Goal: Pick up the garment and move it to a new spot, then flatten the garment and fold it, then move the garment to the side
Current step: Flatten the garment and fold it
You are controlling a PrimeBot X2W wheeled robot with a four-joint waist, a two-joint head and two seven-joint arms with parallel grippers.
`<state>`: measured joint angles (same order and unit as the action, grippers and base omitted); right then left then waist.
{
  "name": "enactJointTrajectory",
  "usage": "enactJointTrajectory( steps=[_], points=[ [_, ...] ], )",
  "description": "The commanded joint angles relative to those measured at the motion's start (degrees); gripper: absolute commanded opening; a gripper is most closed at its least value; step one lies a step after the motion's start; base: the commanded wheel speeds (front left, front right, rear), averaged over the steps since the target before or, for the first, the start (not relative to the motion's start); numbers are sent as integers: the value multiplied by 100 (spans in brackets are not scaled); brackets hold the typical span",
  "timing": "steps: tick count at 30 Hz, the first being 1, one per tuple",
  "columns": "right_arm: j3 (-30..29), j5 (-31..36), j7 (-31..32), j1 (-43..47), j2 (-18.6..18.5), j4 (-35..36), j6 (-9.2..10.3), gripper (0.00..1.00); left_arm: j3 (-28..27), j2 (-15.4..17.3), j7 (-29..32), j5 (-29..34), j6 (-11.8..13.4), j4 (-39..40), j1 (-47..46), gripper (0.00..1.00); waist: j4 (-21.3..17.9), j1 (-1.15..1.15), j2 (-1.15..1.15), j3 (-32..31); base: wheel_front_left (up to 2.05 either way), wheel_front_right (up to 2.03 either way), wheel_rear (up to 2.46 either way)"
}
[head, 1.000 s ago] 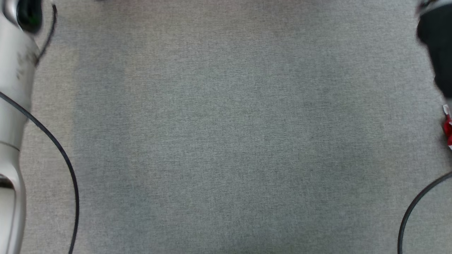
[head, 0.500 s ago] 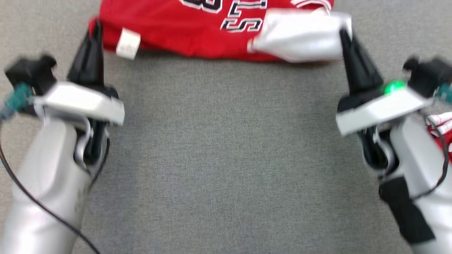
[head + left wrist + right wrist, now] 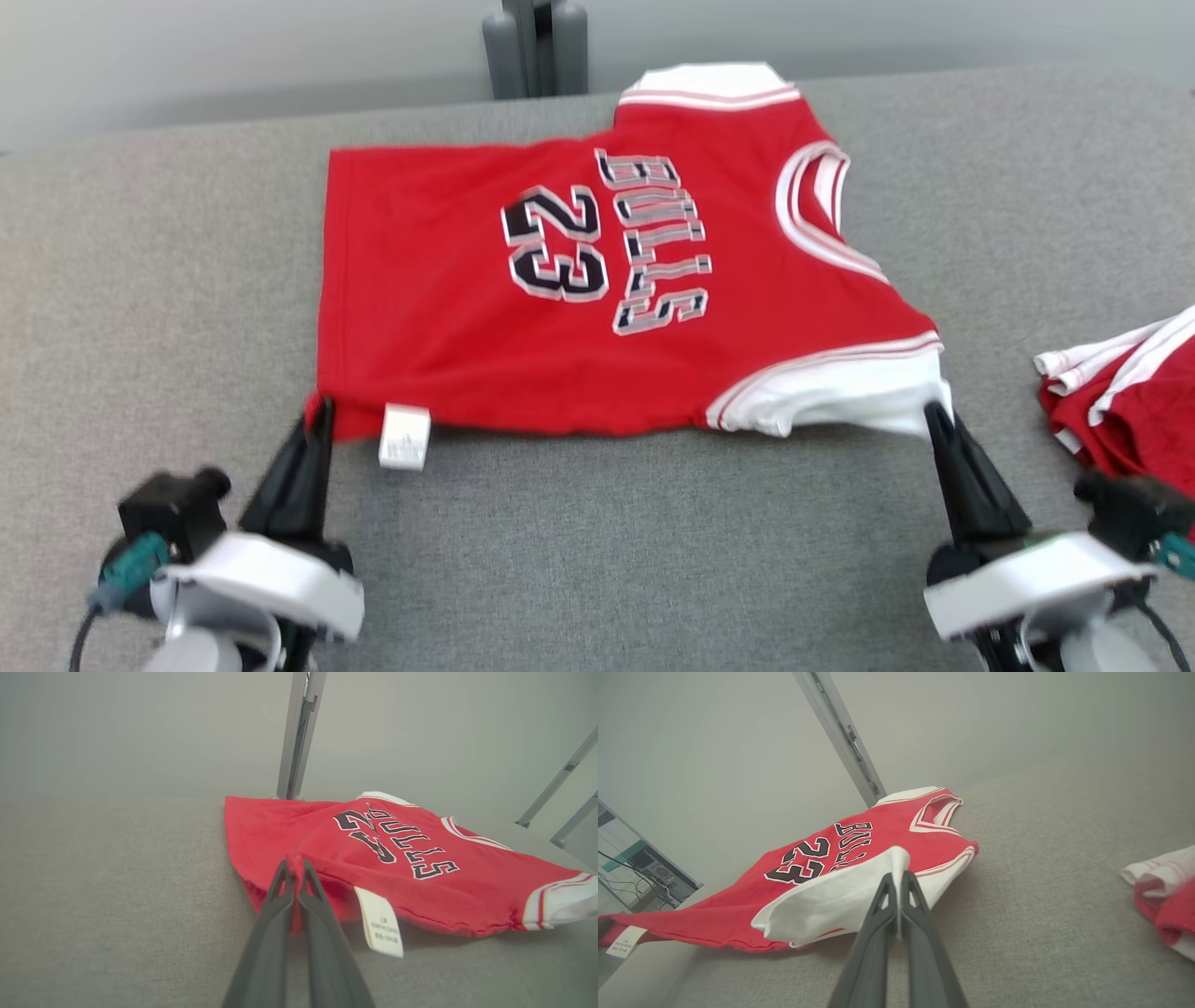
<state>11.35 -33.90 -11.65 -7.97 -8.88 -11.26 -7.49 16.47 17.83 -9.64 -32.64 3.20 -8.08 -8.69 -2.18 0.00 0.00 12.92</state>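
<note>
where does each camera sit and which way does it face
Head view: on the head, facing forward and down at the red jersey on the gray surface; left gripper and right gripper at the lower corners, shut on its near edge.
Left wrist view: on the left wrist, low, facing along its fingers at the pinched red corner.
Right wrist view: on the right wrist, facing along its fingers at the pinched white sleeve.
Shared: both wrist views show the white label and the 23 print.
</note>
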Motion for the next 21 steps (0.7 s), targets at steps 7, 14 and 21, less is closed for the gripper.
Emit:
enactJointTrajectory(
  steps=[7, 14, 21],
  points=[
    [-609, 343, 1019, 1393, 298, 1111, 0, 0, 34, 337, 846, -252, 372, 994, 1161, 0, 28, 0, 0, -579, 0, 0, 0],
    [-1053, 512, 1966, 2508, 535, 2178, 0, 0, -19, 571, 1557, -524, 767, 1774, 2064, 0, 40, 0, 0, -860, 0, 0, 0],
    [-1296, 473, 2549, 3091, 586, 2896, 0, 0, -146, 755, 1930, -672, 1032, 2304, 2548, 0, -38, 0, 0, -904, 0, 0, 0]
  ],
)
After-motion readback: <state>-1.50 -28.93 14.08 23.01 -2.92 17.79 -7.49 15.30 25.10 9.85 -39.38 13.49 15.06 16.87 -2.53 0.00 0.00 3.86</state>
